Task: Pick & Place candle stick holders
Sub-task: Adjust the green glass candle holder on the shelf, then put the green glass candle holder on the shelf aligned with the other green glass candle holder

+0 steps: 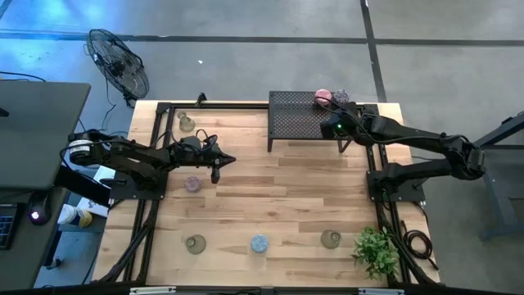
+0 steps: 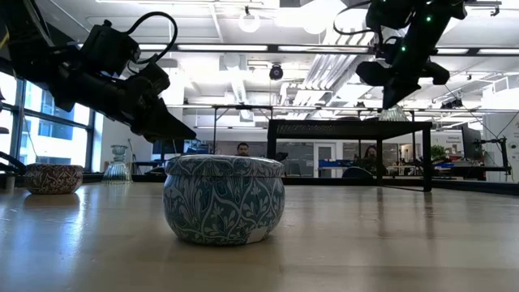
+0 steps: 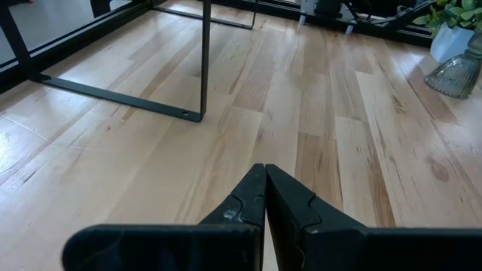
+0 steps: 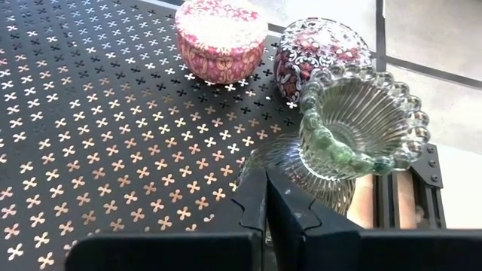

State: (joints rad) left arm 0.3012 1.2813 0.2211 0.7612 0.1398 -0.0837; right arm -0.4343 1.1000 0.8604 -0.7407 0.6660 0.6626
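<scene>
High view: three candle stick holders on the black perforated shelf (image 1: 303, 119), five more on the counter (image 1: 270, 205); left gripper (image 1: 219, 161) hovers mid-counter, right gripper (image 1: 337, 128) over the shelf. Low view: blue holder (image 2: 224, 199) sits near. Wrist views: both jaws closed, empty; glass holder (image 4: 361, 128) beside pink holder (image 4: 220, 36). Roughly a third done.

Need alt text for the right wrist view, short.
The right pincer, shut, sits over a black perforated shelf beside a clear ribbed glass holder. Behind stand a pink patterned holder and a dark red patterned holder.
</scene>
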